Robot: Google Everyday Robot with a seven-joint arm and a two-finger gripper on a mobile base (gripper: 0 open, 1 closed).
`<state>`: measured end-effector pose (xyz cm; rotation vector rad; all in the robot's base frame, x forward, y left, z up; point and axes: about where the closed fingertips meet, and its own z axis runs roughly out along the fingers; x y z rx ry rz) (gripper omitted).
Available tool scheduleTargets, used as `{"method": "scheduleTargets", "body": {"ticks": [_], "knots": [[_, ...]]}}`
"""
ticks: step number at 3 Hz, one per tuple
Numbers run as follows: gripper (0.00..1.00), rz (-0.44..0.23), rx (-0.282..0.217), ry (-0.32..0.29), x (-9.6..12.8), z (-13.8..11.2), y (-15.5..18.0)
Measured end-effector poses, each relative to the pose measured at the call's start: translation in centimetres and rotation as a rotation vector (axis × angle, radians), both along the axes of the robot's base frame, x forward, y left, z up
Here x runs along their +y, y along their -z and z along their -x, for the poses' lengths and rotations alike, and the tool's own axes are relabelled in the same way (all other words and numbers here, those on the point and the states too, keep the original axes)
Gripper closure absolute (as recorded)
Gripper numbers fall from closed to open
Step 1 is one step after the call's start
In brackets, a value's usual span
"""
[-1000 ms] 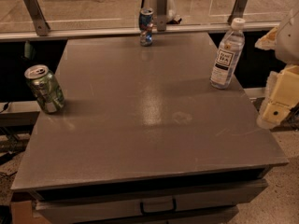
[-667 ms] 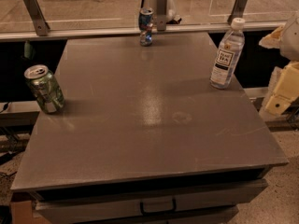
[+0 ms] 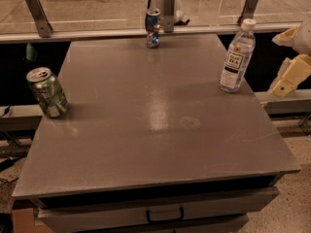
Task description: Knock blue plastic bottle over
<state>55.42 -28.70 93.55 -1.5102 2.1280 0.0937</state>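
Note:
The blue plastic bottle stands upright near the right edge of the grey table. It is clear and faintly bluish, with a white cap and a white label with dark print. My gripper is cream-coloured and sits at the frame's right edge, beyond the table's right side. It is to the right of the bottle, at about the height of the bottle's lower half, and apart from it. Part of the gripper is cut off by the frame.
A green can stands at the table's left edge. A small blue-and-red can stands at the back edge, in the middle. A rail with metal posts runs behind the table. A drawer with a handle is below the front edge.
My gripper has moved up in the view, from beside the table's right edge to level with the bottle's lower half. The bottle and both cans have not moved.

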Motion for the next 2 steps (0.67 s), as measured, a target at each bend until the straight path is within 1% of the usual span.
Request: {"method": "scheduleTargets", "body": {"ticks": [1,2], "knots": [[0.00,-0.123,-0.012,-0.011,0.1,-3.2,2.2],[0.00,-0.255,-0.019,-0.032,1.3,-4.8,3.5]]}}
